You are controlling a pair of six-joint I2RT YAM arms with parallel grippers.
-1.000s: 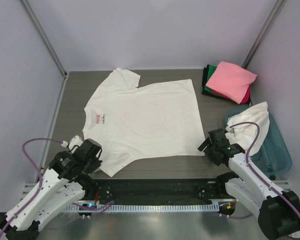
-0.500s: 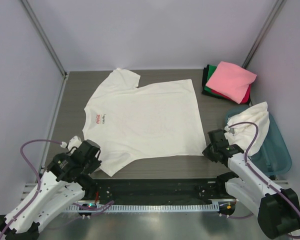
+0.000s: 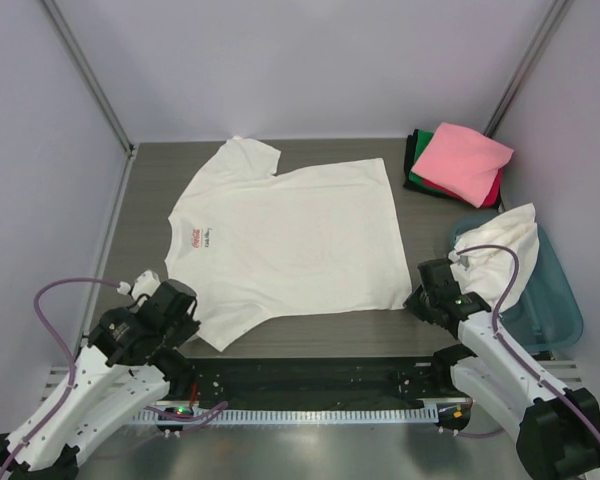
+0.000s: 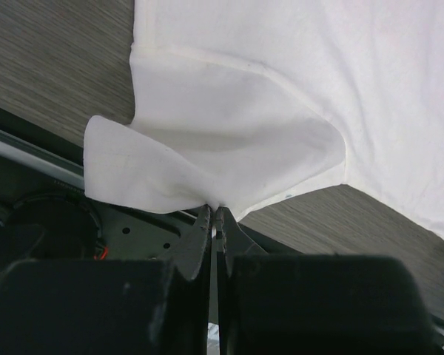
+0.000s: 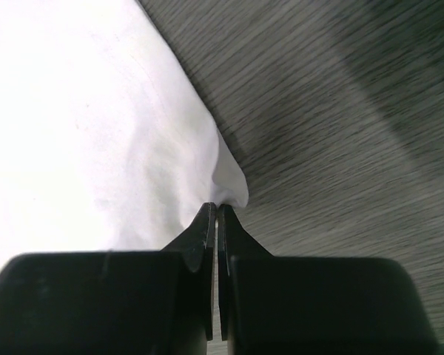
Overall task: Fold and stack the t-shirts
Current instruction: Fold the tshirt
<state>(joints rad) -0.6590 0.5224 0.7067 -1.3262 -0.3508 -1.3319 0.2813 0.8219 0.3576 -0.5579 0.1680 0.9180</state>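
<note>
Top external | left jaws pinch cream t-shirt (image 3: 280, 240) sleeve | right jaws, hem

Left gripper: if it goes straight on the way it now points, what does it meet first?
The left gripper, shut on the sleeve, would push into the cream-white t-shirt itself; depth is unclear.
</note>
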